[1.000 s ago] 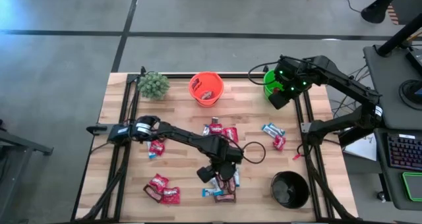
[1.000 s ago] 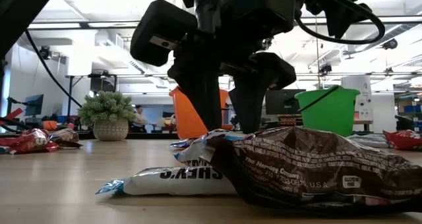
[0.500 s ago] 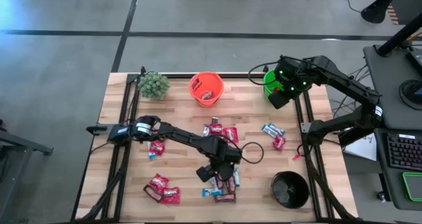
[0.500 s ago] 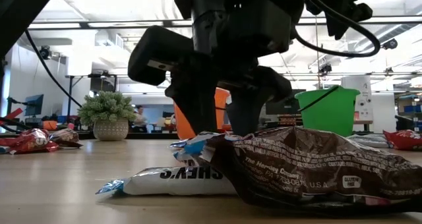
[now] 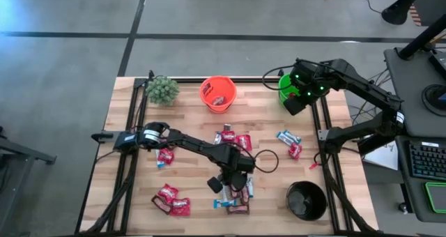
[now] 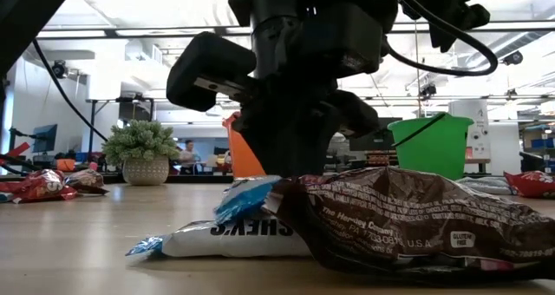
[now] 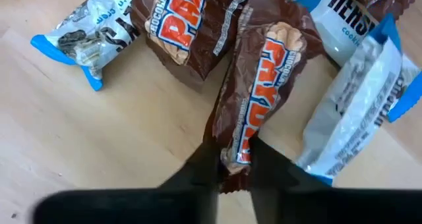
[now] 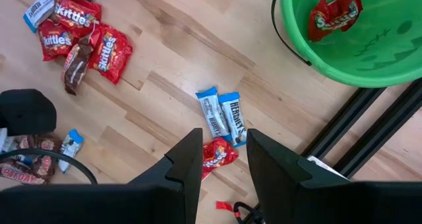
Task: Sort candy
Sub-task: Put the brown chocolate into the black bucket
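High view: the left gripper (image 5: pixel 232 189) is lowered onto a cluster of candy (image 5: pixel 235 197) at the near middle of the wooden table (image 5: pixel 188 118). The right gripper (image 5: pixel 293 103) is held above the green bucket (image 5: pixel 285 84) at the far right edge. An orange bucket (image 5: pixel 218 93), a black bucket (image 5: pixel 306 200) and a small plant (image 5: pixel 162 89) are also noted; further sweets are scattered at mid-table and near the left front.

Low view: the left gripper (image 6: pixel 290 169) is seen pressed down behind a dark brown bar (image 6: pixel 408 221) and a blue-and-white bar (image 6: pixel 225 236).

Left wrist view: the fingers (image 7: pixel 201 168) are closed tight on the end of a brown bar with orange lettering (image 7: pixel 254 115), with blue-and-white bars lying on either side.

Right wrist view: the right gripper (image 8: pixel 223 159) is partly open and holds nothing. One red packet (image 8: pixel 335 13) lies inside the green bucket; two blue-and-white bars (image 8: pixel 222 115) and a red packet lie on the table beneath.
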You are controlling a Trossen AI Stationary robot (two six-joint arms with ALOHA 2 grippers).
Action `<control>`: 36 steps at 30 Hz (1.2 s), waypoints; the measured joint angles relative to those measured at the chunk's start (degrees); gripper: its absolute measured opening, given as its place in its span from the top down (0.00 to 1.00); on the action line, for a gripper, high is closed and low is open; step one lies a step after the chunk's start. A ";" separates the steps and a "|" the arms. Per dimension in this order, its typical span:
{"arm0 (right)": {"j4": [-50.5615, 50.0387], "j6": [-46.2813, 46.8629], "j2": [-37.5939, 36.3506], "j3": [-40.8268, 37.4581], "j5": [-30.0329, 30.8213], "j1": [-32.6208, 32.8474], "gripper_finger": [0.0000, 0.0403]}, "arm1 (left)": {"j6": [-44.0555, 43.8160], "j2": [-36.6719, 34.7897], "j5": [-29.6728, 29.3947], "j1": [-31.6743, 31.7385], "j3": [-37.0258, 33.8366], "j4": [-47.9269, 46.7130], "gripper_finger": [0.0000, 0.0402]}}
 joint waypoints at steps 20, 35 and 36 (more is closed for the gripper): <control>0.63 -2.27 0.02 -0.02 -0.47 0.11 0.73 | -4.31 -1.44 -1.21 0.18 -0.02 -7.82 1.00; 5.43 -4.84 0.02 -0.02 -3.24 0.25 0.73 | -3.98 -3.04 -10.96 2.31 20.41 -23.42 1.00; 5.42 -4.88 0.02 -0.02 -3.47 0.26 0.73 | -3.99 -3.04 -11.62 2.79 22.39 -25.34 1.00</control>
